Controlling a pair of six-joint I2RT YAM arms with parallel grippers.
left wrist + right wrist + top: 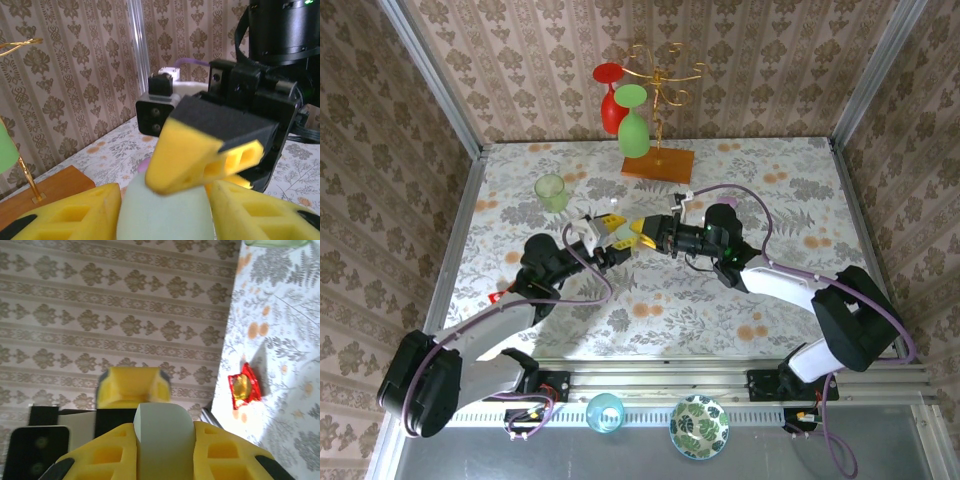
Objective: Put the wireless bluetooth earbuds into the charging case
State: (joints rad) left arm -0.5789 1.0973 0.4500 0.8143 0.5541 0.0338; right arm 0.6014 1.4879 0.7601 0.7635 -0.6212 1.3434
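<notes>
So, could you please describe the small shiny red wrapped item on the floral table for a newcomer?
On the floral-patterned table, look near its left edge, beside the left arm. A small shiny red wrapper with a golden centre lies flat there. Unlike the red glass hanging on the gold rack, it is tiny and crinkled.

Both arms reach inward over the middle of the counter, their tips meeting. The right gripper (642, 232) has its fingers (227, 452) closed on the charging case (162, 440). The left gripper's (615, 237) fingers (75, 215) flank it, grip unclear.
</notes>
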